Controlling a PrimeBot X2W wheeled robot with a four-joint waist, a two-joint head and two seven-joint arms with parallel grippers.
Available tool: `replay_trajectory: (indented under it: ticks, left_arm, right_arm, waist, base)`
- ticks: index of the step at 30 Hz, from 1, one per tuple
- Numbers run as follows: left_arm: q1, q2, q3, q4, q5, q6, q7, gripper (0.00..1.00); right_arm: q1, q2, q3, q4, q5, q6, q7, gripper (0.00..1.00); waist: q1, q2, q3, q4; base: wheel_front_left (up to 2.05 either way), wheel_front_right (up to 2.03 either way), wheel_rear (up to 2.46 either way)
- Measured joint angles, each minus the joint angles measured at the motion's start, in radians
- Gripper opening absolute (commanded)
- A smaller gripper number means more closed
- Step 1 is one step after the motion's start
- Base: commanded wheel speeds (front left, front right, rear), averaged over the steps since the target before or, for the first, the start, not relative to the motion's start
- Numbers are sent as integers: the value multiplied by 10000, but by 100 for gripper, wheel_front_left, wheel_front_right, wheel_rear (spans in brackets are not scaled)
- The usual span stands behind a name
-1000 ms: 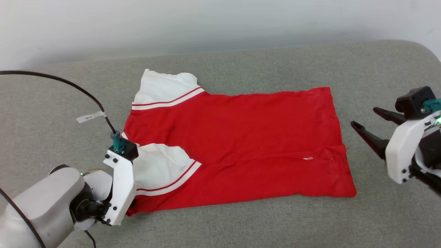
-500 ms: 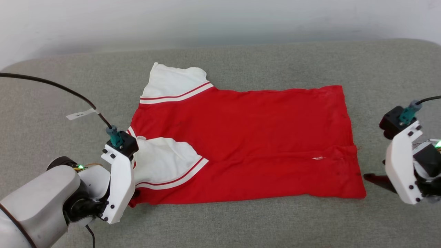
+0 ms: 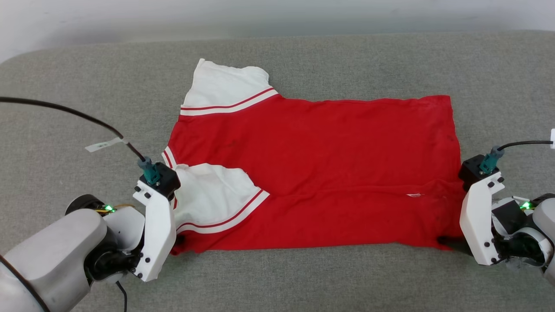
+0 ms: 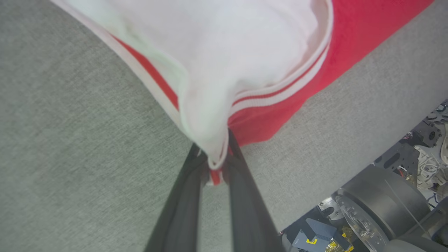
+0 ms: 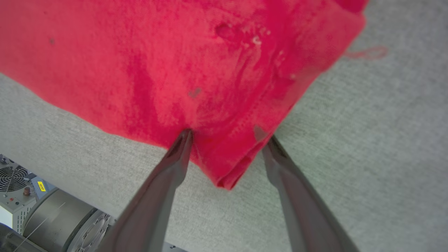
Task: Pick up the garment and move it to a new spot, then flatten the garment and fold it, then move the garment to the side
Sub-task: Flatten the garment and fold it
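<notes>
- The left hand [image 4: 213,159] is clamped tight on the garment [image 3: 325,173]. Its two dark fingers [image 4: 182,210] pinch a bunched corner of white sleeve and red-striped trim at the shirt's near left edge.
- The right hand [image 5: 227,138] is spread wide. Its fingers [image 5: 297,196] straddle the shirt's near right corner, and the red hem corner lies between them, not pinched.
- The garment lies spread flat on the grey cloth-covered counter [image 3: 86,86], plain red side up, with its bottom hem toward the robot's right.
- The near white sleeve [image 3: 212,195] is folded in over the red body.
- The far white sleeve [image 3: 230,89] sticks out toward the wall.
- A black cable [image 3: 86,117] arcs to the left wrist.
</notes>
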Motion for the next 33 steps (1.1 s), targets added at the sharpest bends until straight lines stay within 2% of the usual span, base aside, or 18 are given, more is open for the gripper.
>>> replay_trajectory:
  ticks: [1, 2, 3, 7, 18, 23, 25, 31, 32, 33]
  left_arm:
    - [33, 13, -4, 6, -13, 0, -35, 0]
    - [70, 23, 0, 17, -40, 2, -71, 0]
    - [123, 25, 15, 25, -88, 12, -130, 0]
    - [384, 96, 65, 19, -272, 12, -307, 0]
    - [1114, 769, 6, -907, -531, 255, -462, 0]
    - [1608, 978, -151, -1409, -596, 483, -487, 0]
    - [1880, 880, -284, -1436, -639, 629, -568, 0]
    - [2019, 642, -479, -949, -545, 673, -539, 0]
    - [2017, 606, -476, -876, -518, 673, -577, 0]
    - [2017, 566, -458, -832, -454, 677, -708, 97]
  right_arm:
    - [0, -6, 42, -6, -10, 0, -148, 75]
    - [0, -21, 59, -6, -15, 0, -305, 12]
    - [-7, -40, 56, -17, -8, 2, -476, 0]
    - [-5, -240, 128, -372, 77, 19, -1066, 0]
    - [793, -1870, -69, -2073, 704, 21, -1783, 0]
    - [1638, -2332, -201, -2604, 876, 21, -1887, 0]
    - [2365, -2349, -196, -2635, 934, 21, -1852, 0]
    - [2805, -1847, -368, -1942, 848, 21, -1918, 0]
    - [2825, -1755, -422, -1870, 800, 19, -2042, 10]
    - [2825, -1670, -497, -1812, 742, 21, -2182, 63]
  waist:
    - [0, 0, -12, -17]
    - [0, 0, -37, -32]
    - [0, 0, -78, -46]
    - [1, 0, -349, -97]
    - [0, 0, -1199, -115]
    - [0, 0, -1255, -64]
    - [0, 0, -1166, -49]
    - [1, 0, -1007, -118]
    - [0, 0, -1004, -127]
    - [0, 0, -1013, -132]
  base:
    - [0, 0, 0]
    - [0, 0, 0]
    - [0, 0, 0]
    - [0, 0, 0]
    - [0, 0, 0]
    - [0, 0, 0]
    - [0, 0, 0]
    - [0, 0, 0]
    - [0, 0, 0]
    - [0, 0, 0]
